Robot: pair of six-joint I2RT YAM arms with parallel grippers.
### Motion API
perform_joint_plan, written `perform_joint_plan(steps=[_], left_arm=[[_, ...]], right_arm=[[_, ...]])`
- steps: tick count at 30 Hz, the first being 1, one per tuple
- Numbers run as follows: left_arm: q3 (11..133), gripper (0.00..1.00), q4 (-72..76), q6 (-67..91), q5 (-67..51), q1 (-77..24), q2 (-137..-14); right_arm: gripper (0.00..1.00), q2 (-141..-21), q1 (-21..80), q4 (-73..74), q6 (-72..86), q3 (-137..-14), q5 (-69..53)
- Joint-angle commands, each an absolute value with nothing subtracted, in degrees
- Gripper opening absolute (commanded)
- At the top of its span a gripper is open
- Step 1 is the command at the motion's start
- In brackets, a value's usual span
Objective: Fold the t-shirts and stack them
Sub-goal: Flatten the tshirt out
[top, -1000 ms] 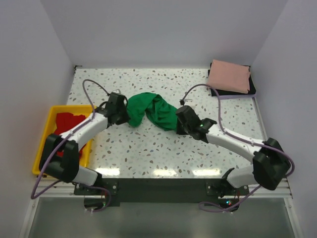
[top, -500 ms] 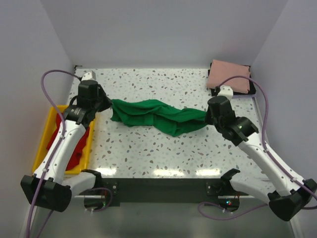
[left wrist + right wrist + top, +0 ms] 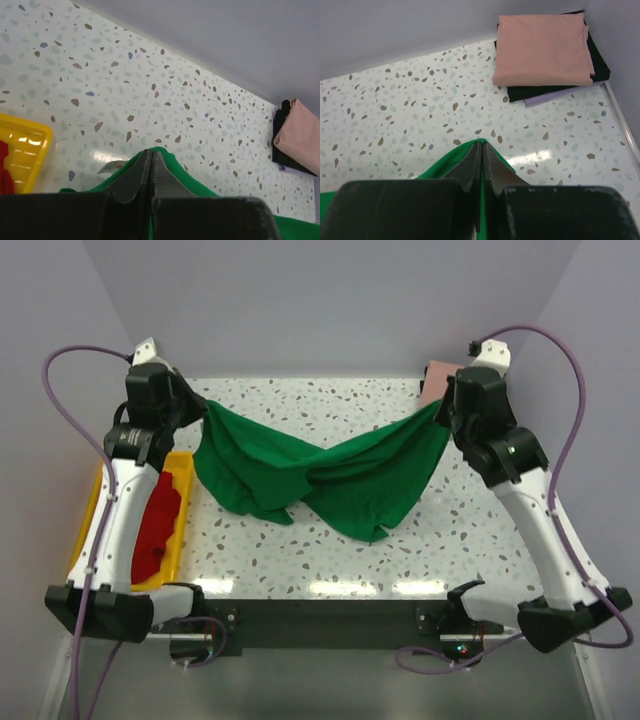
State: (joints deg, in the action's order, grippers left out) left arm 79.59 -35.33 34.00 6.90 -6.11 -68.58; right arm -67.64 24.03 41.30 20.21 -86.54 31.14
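- Three shirts: one green t-shirt, one salmon-pink t-shirt, one red t-shirt.
- One yellow tray.
- Two grippers: left gripper, right gripper.
- One black folded cloth.

Your top external view looks down from above and behind the arm bases, holding the whole tabletop. Your left wrist view sits close behind the left end effector, facing across the tabletop toward the far right corner. Your right wrist view rides as close behind the right end effector, facing that same corner. All three share the salmon pink t-shirt there and the green t-shirt; left wrist and top also share the yellow tray.
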Motion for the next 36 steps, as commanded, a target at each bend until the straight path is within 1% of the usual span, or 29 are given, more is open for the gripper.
perform_joint_plan(steps=[1, 2, 3, 5, 6, 8, 9, 10, 12, 13, 14, 16, 17, 18, 20, 21, 23, 24, 26, 27, 30, 31, 33, 34, 36], left_arm=[[85.9, 0.00, -25.5, 35.8, -0.4, -2.6, -76.3], [88.0, 0.00, -24.1, 36.2, -2.6, -1.2, -80.4], [93.5, 0.00, -23.0, 36.6, -4.1, -0.8, -82.6], [100.9, 0.00, -23.5, 37.9, -7.2, 0.0, -89.5], [108.9, 0.00, -23.6, 38.3, -8.9, 1.4, -91.6], [117.6, 0.00, -25.8, 39.4, -12.3, 2.4, -97.3], [126.0, 0.00, -27.8, 39.5, -13.0, 2.6, -98.9], [129.8, 0.00, -28.7, 39.7, -14.3, 3.1, -101.5], [135.7, 0.00, -30.3, 40.5, -15.1, 3.7, -102.5], [135.2, 0.00, -30.1, 41.0, -16.2, 4.5, -102.1], [133.7, 0.00, -29.6, 41.3, -16.7, 4.7, -100.0], [125.4, 0.00, -27.6, 41.2, -17.0, 5.3, -96.8], [122.0, 0.00, -27.0, 40.8, -16.8, 5.5, -93.1], [115.6, 0.00, -26.4, 40.4, -16.4, 5.7, -91.2], [109.5, 0.00, -26.4, 40.0, -15.6, 6.2, -86.5], [103.6, 0.00, -26.4, 39.8, -15.6, 6.3, -85.2], [97.4, 0.00, -26.5, 40.0, -15.9, 6.3, -81.6], [91.3, 0.00, -26.1, 39.9, -16.0, 6.3, -80.6], [85.6, 0.00, -25.7, 39.9, -16.3, 6.3, -79.6], [80.6, 0.00, -24.2, 39.9, -17.0, 6.3, -80.0], [74.0, 0.19, -22.6, 40.1, -19.9, 6.3, -84.4], [72.8, 0.35, -21.9, 39.9, -21.0, 5.9, -85.2], [68.8, 0.47, -19.7, 39.8, -21.1, 5.2, -85.5], [67.8, 0.54, -19.5, 39.6, -19.3, 4.3, -84.8], [64.6, 0.57, -20.5, 38.8, -16.0, 2.6, -82.0]], right_arm=[[0.00, -76.4, 18.4, 32.2, 17.0, -92.7, 25.3], [0.00, -78.4, 15.2, 31.2, 17.9, -94.8, 23.7], [0.00, -80.7, 13.5, 30.8, 18.8, -99.9, 22.1], [0.00, -86.3, 9.2, 29.9, 21.4, -105.3, 15.5], [0.00, -88.0, 8.0, 30.7, 22.3, -111.7, 13.7], [0.00, -92.5, 5.7, 33.6, 23.5, -119.1, 10.1], [0.00, -93.4, 5.2, 34.7, 23.6, -125.5, 9.8], [0.00, -94.6, 4.2, 35.2, 23.6, -127.9, 8.7], [0.00, -94.0, 3.8, 35.8, 23.8, -130.9, 8.1], [0.00, -93.4, 3.6, 35.9, 23.7, -130.4, 8.0], [0.00, -91.6, 3.5, 35.8, 23.8, -129.6, 7.5], [0.00, -89.1, 3.3, 35.1, 23.8, -123.2, 7.1], [0.00, -85.7, 3.3, 34.5, 24.0, -120.2, 6.9], [0.00, -84.3, 3.2, 33.8, 24.2, -113.6, 6.9], [0.00, -81.0, 3.1, 33.2, 25.0, -106.4, 6.3], [0.00, -77.9, 3.1, 32.5, 25.4, -98.6, 5.5], [0.00, -75.2, 3.0, 31.7, 26.5, -90.7, 5.6], [0.00, -73.1, 2.9, 30.7, 26.8, -83.0, 6.2], [0.00, -72.8, 2.8, 29.4, 26.8, -76.7, 6.9], [0.00, -73.4, 2.6, 29.3, 26.7, -72.7, 7.5], [0.00, -78.7, 2.3, 28.1, 26.6, -69.3, 7.3], [0.00, -82.4, 2.1, 28.5, 26.6, -69.5, 6.1], [0.00, -85.1, 2.1, 27.9, 26.6, -69.6, 4.8], [0.00, -85.9, 2.2, 27.6, 26.6, -69.6, 4.6], [0.00, -88.0, 2.1, 27.8, 26.5, -70.0, 4.5]])
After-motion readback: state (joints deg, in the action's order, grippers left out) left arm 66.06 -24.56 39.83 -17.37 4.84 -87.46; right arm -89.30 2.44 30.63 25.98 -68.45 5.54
